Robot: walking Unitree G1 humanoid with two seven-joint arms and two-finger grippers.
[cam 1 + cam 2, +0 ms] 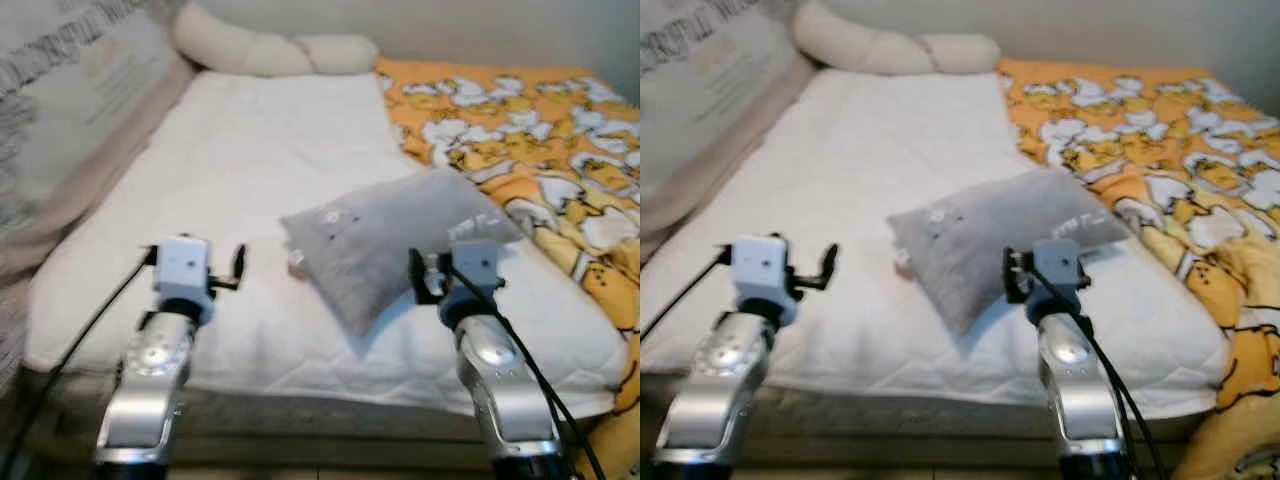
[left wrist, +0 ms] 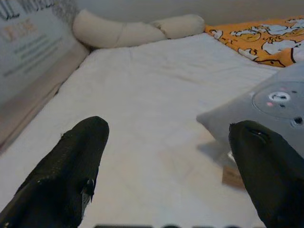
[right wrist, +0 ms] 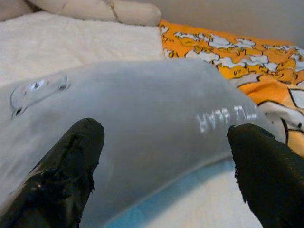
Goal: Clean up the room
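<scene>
Pillow [image 1: 395, 240], grey, lies askew on the white mattress [image 1: 250, 160], out near the foot edge, one corner overlapping the orange blanket [image 1: 530, 130] bunched along the right side. It looks out of place there, since the cream bolster [image 1: 270, 50] marks the head end by the wall. Right gripper [image 3: 166, 171] lines up on it, fingers spread wide with the pillow's near edge between them, nothing clamped yet — set, I'd judge, to pinch that edge. Left gripper [image 2: 175, 166] hovers over bare mattress just beside the pillow's corner, also wide open and empty, a small tag [image 2: 233, 176] lying ahead of it.
</scene>
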